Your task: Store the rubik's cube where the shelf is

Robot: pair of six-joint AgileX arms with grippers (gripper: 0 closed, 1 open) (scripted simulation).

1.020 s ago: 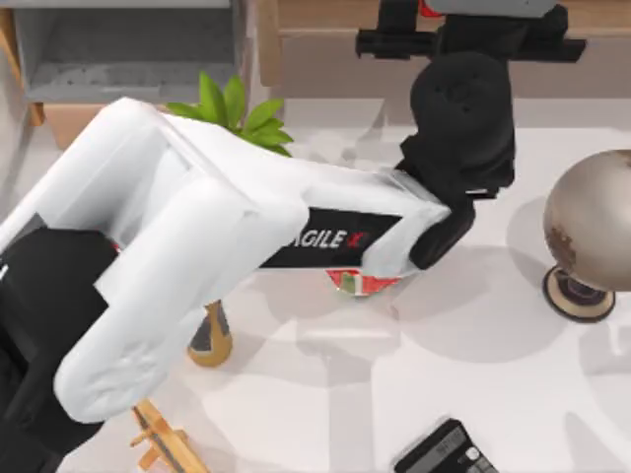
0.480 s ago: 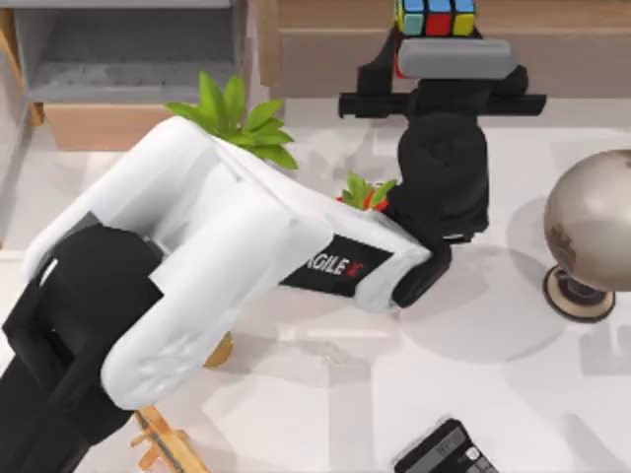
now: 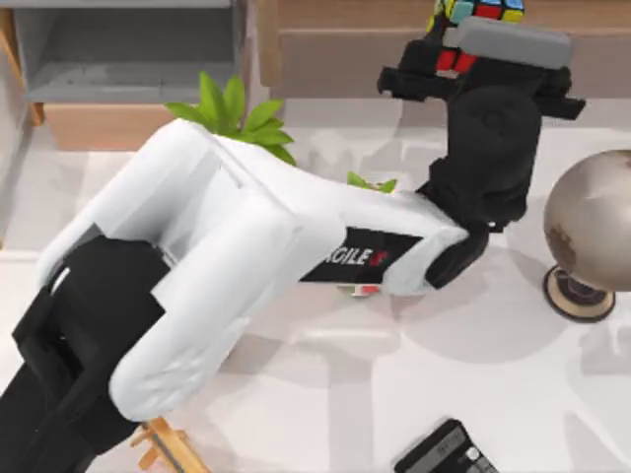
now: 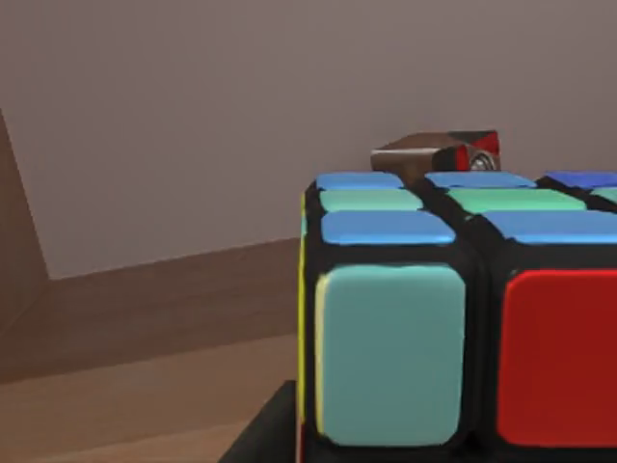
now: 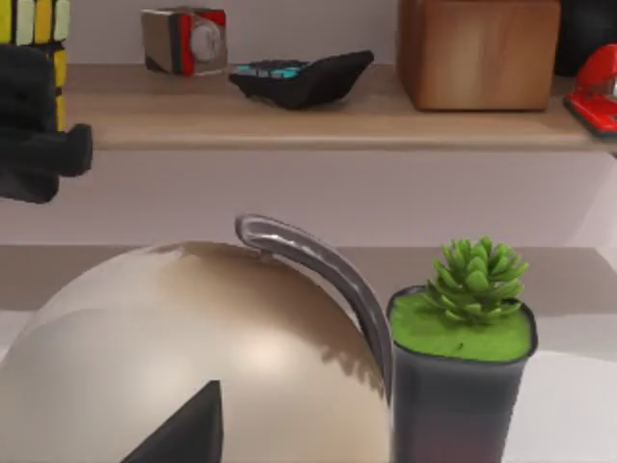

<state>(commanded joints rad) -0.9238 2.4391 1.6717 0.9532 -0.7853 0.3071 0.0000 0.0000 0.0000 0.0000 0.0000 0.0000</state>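
The rubik's cube [image 3: 480,10] has blue, green, yellow and red tiles and sits at the tip of my left gripper [image 3: 463,44], which is shut on it. My left arm reaches across the table to the shelf [image 3: 335,64], and the cube hangs over its tan top board. The left wrist view has the cube [image 4: 463,328] close up, with the wood board [image 4: 145,386] and the back wall behind it. From the right wrist view, the cube [image 5: 34,24] and the black left gripper [image 5: 39,125] stand at the shelf [image 5: 289,116]. My right arm is parked in front of the globe [image 5: 193,357].
On the shelf board lie a faceted box [image 5: 183,39], a black calculator [image 5: 299,77], a wooden block [image 5: 477,53] and a red stapler [image 5: 598,82]. The globe [image 3: 592,222] stands right, a leafy plant [image 3: 237,113] and a grey compartment [image 3: 128,49] back left, and a red planter [image 3: 365,289] under my arm.
My left arm has drawn back from the shelf, then swung right along it. The cube has come into view over the top board and moved right with the gripper.
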